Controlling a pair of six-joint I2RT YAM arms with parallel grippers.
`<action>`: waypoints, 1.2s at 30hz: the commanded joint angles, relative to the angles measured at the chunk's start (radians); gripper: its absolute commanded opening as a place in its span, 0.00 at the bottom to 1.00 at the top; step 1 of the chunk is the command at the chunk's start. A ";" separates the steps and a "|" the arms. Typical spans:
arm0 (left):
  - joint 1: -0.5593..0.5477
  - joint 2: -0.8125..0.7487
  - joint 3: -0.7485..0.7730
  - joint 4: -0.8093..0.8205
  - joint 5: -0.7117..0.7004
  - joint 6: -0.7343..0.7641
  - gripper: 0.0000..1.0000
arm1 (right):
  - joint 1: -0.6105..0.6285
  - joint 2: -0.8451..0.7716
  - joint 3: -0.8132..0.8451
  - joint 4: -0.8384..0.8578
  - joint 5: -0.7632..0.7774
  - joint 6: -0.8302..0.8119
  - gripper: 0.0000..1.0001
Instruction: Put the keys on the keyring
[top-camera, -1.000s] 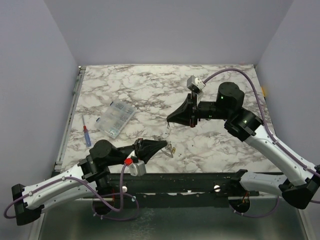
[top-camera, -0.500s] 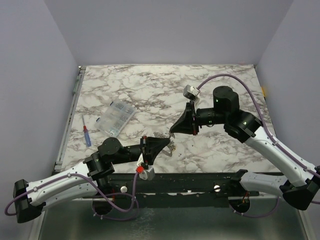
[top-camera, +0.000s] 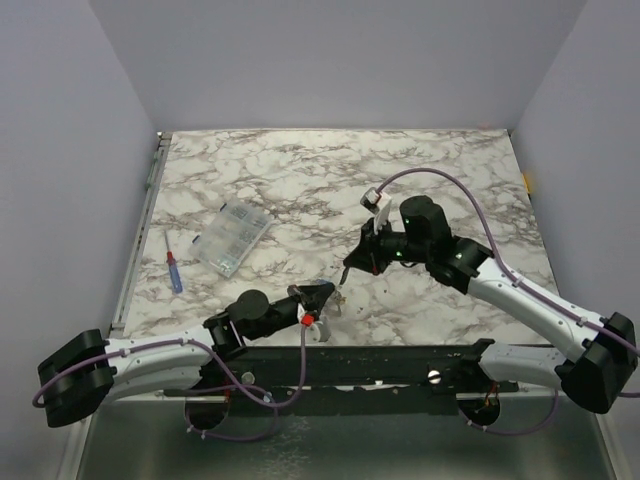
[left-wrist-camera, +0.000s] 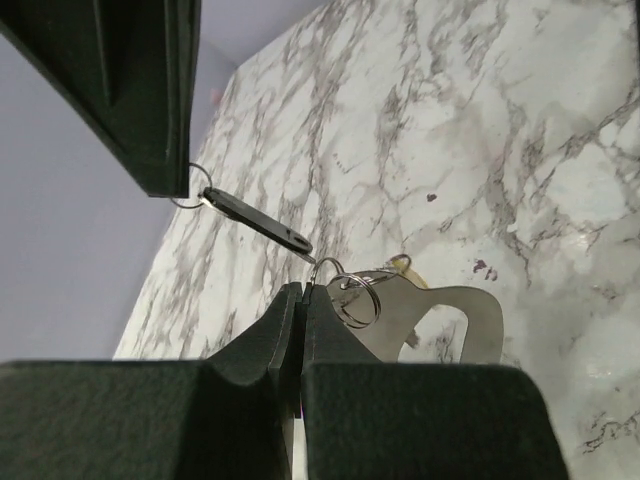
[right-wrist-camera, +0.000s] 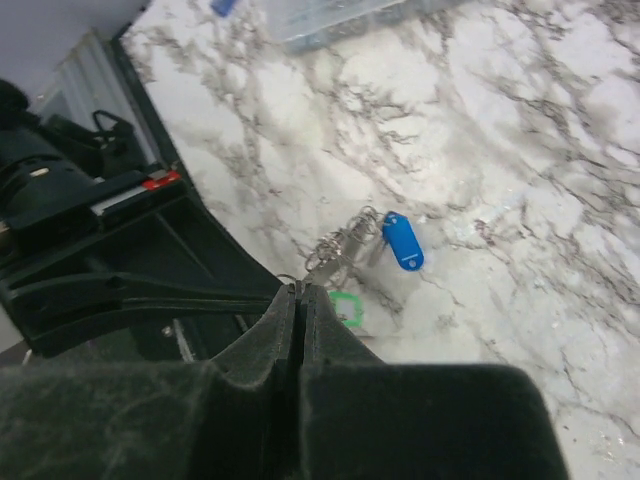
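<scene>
Left tool (left-wrist-camera: 303, 292), right tool (right-wrist-camera: 300, 292) nearer now, both clamped, the left seemingly on blue-tagged keys (right-wrist-camera: 402, 242), the right on a separate key

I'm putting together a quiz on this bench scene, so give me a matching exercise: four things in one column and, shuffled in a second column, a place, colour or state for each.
Things:
1. screwdriver
2. compartment box
3. key tag
4. left hand

Descriptions:
a. transparent
b. shut, fingers pressed together
c. lying nearest the left edge of the table
d. solid blue

Pairs: 1-c; 2-a; 3-d; 4-b
</scene>
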 joint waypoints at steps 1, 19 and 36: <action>0.004 0.047 0.017 0.148 -0.175 -0.010 0.00 | -0.001 0.039 0.012 0.089 0.232 -0.006 0.01; 0.175 0.455 0.233 0.376 -0.134 -0.038 0.00 | -0.180 0.061 0.096 0.080 0.349 -0.049 0.01; -0.060 0.398 -0.116 0.532 -0.434 -0.387 0.00 | -0.181 0.087 -0.020 0.168 0.171 0.048 0.01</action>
